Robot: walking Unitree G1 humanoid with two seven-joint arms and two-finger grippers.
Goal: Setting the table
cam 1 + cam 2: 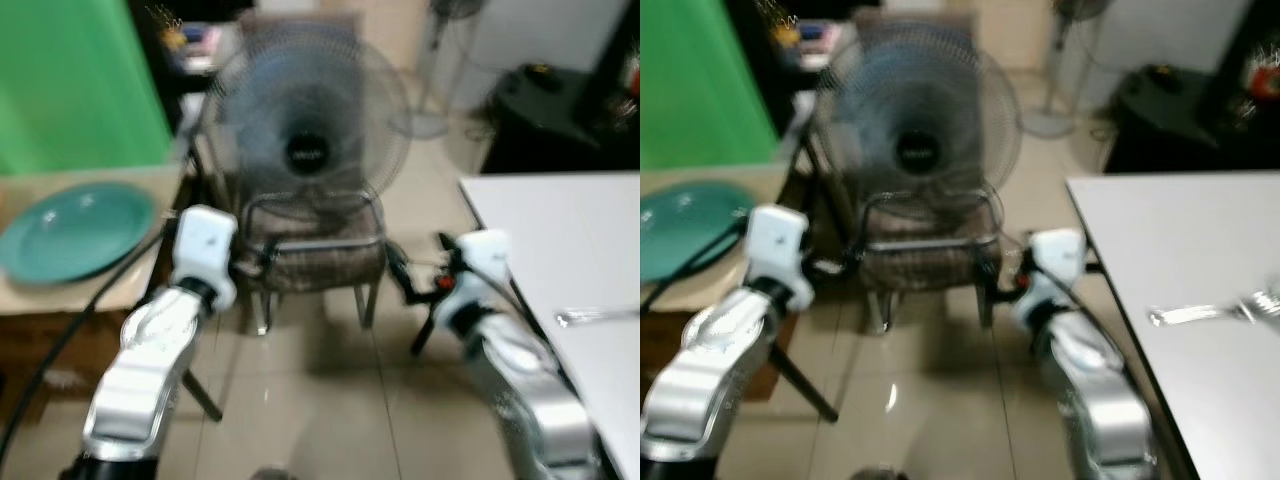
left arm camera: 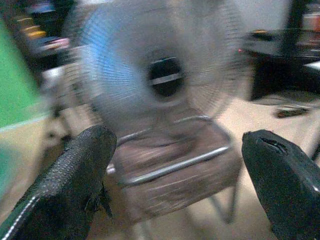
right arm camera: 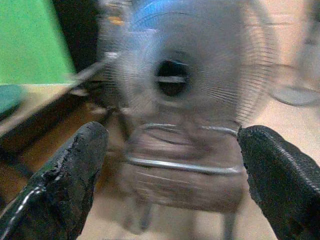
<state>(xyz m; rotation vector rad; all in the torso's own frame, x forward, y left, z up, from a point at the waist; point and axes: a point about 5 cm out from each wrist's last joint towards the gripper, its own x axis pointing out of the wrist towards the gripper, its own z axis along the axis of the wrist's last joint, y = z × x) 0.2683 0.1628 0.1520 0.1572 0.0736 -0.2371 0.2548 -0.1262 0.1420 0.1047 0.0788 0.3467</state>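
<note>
A teal plate [image 1: 75,230] lies on a low wooden table [image 1: 60,295] at the left. A silver fork [image 1: 595,316] rests on the white table [image 1: 560,240] at the right. Both arms are raised in front of me over the floor, between the two tables. My left gripper [image 2: 180,185] is open and holds nothing; it points at the fan and sits to the right of the plate. My right gripper [image 3: 170,185] is also open with nothing between its fingers, left of the white table's edge. The views are blurred.
A large grey fan [image 1: 305,130] stands on a metal-framed chair [image 1: 315,250] straight ahead, close to both grippers. A green screen [image 1: 75,80] is at the back left and a black cabinet [image 1: 560,110] at the back right. Tiled floor [image 1: 320,400] lies below.
</note>
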